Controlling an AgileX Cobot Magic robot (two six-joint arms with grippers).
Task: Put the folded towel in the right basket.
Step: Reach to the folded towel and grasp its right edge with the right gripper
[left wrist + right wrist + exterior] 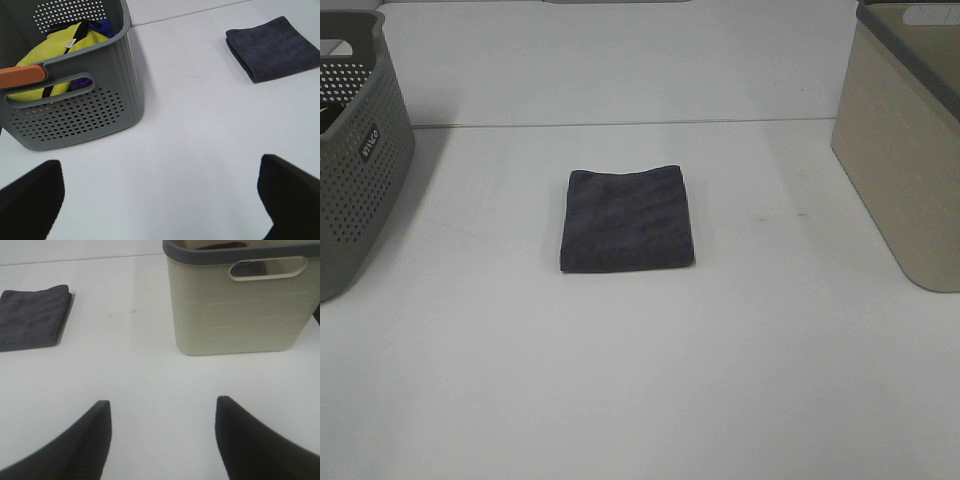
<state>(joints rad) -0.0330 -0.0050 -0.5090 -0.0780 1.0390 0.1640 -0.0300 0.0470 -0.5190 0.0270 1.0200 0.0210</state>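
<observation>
I record the folded towel (628,220) as plain dark charcoal on a white table (640,380). At nine o'clock the left basket (360,190) is grey with a punched-dot pattern, holding a yellow cloth (50,60), a blue item (103,24) and an orange strip (20,76) at its handle. At three o'clock the right basket (900,170) is beige with a dark grey rim; both the left gripper (160,197) and right gripper (162,440) are black.

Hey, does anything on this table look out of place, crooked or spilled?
Nothing stands out. The folded towel lies flat and tidy on the table, touching neither basket. The grey basket and the beige basket both stand upright, and nothing is spilled.
</observation>
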